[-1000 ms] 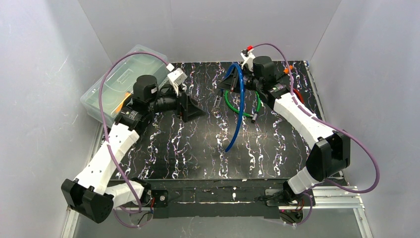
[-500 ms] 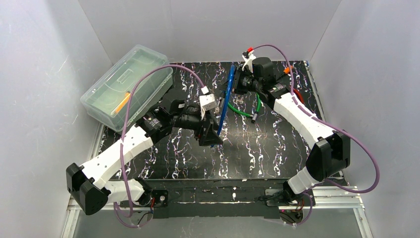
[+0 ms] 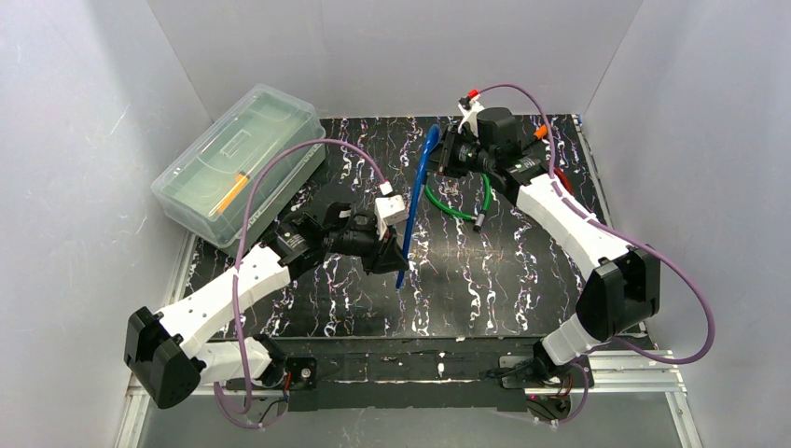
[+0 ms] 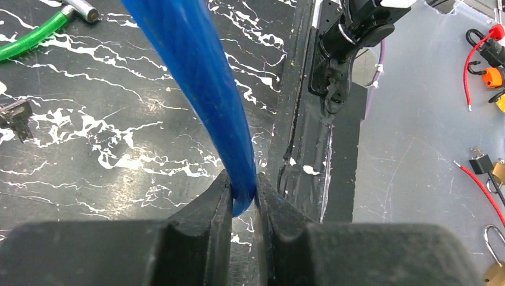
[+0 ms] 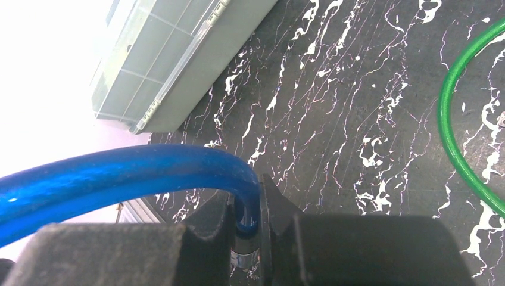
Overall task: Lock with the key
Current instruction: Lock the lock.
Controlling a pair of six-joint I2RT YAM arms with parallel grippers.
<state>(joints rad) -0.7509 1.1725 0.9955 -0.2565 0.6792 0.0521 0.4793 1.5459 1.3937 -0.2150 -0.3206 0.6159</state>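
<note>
You see the blue cable point(image 3: 417, 210) running near-to-far over the counter point(image 3: 522, 280), left gripper point(image 4: 243, 205) pinching its near end, right gripper point(image 5: 247, 223) pinching its far end.

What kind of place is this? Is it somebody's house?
Probably not a house: it looks like a robot test booth in a lab. Plain grey walls box in a black marbled table, and two arms are bolted to a metal rail at its near edge.

White arms point(image 3: 233, 285), black joints, purple cables point(image 3: 280, 168)
</note>
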